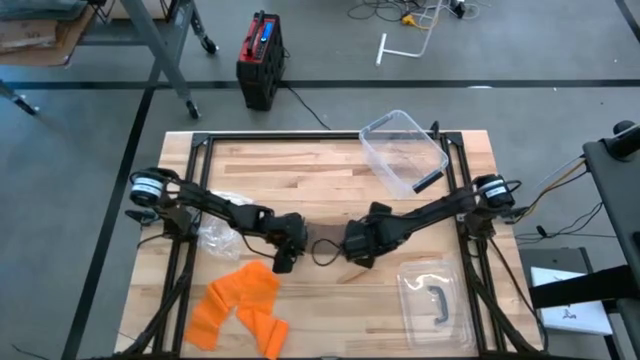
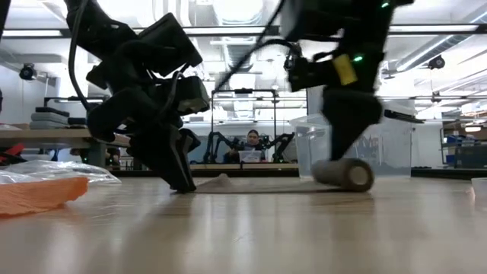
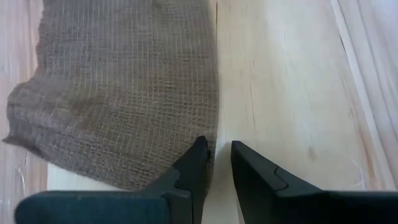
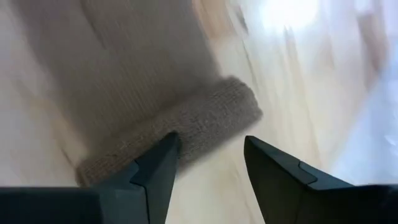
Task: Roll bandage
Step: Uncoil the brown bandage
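Observation:
A grey-brown mesh bandage lies on the wooden table at its middle. One stretch is spread flat, and the other end is wound into a roll that rests on its side. My left gripper stands at the flat free end, its fingers only a narrow slit apart. My right gripper is open over the roll. One of its fingers stands at the roll and the other past the roll's end. My left gripper comes slanting down from above. One fingertip sits on the flat strip's long edge near the free end. The other fingertip is on bare wood. The strip lies flat on the table. My right gripper comes steeply from above. One fingertip is against the roll's side; the picture is blurred, so I cannot tell more. The roll lies on the table.
An orange bandage lies crumpled at the near left, with clear wrapping beside the left arm. A clear plastic box stands at the far right. A clear plastic lid with a grey handle lies at the near right.

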You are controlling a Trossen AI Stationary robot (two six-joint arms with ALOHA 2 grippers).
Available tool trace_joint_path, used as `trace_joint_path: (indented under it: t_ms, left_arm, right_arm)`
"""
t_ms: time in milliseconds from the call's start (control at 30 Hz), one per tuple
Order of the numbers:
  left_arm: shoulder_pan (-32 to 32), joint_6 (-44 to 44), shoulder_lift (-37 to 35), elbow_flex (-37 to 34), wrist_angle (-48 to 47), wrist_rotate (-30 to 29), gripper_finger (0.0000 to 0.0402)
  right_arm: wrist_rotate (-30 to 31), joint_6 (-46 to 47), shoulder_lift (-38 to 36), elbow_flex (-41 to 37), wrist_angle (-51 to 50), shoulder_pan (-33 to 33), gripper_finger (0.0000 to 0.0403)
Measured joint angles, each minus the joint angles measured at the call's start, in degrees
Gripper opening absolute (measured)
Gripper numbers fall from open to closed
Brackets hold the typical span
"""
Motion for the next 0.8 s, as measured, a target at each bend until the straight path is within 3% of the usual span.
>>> trace_joint_path:
  t_ms: [233,367,567,800]
  left_arm:
    - [0.1,-0.1,-1.5,-0.9,0.9,0.0,0.0068]
    - [0.1,-1.5,-7.1,-1.5,-5.5,-0.5,0.0068]
    - [0.2,-1.8,-17.8,-1.8,-5.3,-3.4,0.0068]
    - [1.1,-2.3,-19.7,-3.1,-5.6,-7.5,0.0068]
  right_arm:
    - [-0.4,1.6,-6.4,-0.3,-2.2,2.7,0.0183]
    - [1.7,-0.1,-9.2,-0.6,0.0,4.1,0.0183]
    - [2.3,-7.0,-11.0,-1.8,12.8,4.6,0.0183]
    - [2.1,-16.0,-8.2,-2.2,28.6,3.4,0.0183]
